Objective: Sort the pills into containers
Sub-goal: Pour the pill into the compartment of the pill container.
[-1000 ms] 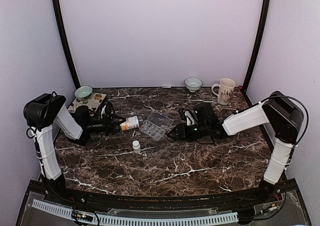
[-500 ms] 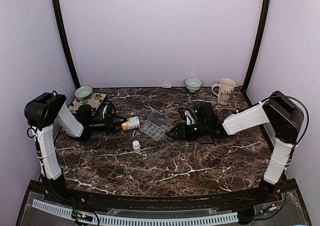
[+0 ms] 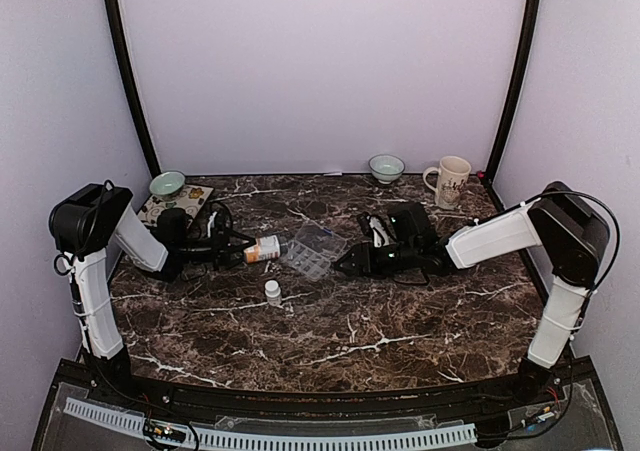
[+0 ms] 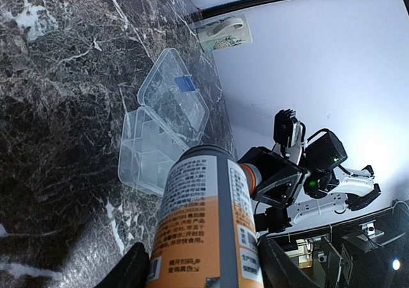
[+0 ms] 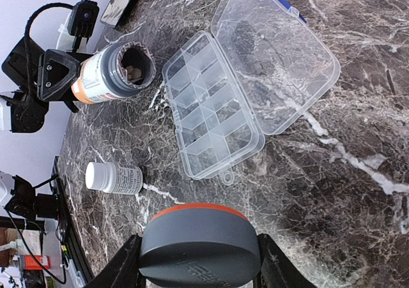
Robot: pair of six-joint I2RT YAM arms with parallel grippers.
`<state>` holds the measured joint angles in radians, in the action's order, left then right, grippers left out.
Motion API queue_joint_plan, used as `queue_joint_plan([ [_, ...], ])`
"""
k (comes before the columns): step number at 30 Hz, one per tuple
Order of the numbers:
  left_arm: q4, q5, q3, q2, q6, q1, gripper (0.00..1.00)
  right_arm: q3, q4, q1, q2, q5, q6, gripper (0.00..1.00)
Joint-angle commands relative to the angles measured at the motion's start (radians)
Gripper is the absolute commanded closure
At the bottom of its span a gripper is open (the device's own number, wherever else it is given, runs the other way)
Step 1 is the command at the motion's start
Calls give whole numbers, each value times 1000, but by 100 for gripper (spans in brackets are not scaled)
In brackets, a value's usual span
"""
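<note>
The clear organiser box (image 3: 312, 250) lies open mid-table, its small containers (image 5: 214, 119) showing no pills and its lid (image 5: 275, 64) flat behind. My left gripper (image 3: 238, 249) is shut on an orange-labelled bottle (image 4: 204, 224) held on its side. The bottle's uncapped grey mouth (image 5: 132, 71) points at the box, and pale pills show inside. My right gripper (image 5: 199, 265) is shut on the bottle's grey cap (image 5: 199, 243) with an orange rim. It holds the cap just right of the box (image 3: 350, 262).
A small white bottle (image 3: 272, 290) stands in front of the box. A green bowl (image 3: 167, 183) and a patterned tile (image 3: 175, 207) sit at the back left. Another bowl (image 3: 386, 167) and a mug (image 3: 448, 181) are at the back right.
The left arm has shifted slightly and the bottle in its grip has turned a little. The right arm and the box have not moved.
</note>
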<state>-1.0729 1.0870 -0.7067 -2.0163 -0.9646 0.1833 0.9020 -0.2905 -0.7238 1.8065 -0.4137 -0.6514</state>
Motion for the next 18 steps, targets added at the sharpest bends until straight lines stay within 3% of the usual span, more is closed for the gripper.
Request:
queue_joint_plan([
  [1, 50, 17, -28, 13, 55, 11, 95, 18, -29, 7, -26, 2, 6, 71],
  [18, 189, -4, -73, 16, 142, 39, 95, 13, -27, 8, -32, 2, 8, 71],
])
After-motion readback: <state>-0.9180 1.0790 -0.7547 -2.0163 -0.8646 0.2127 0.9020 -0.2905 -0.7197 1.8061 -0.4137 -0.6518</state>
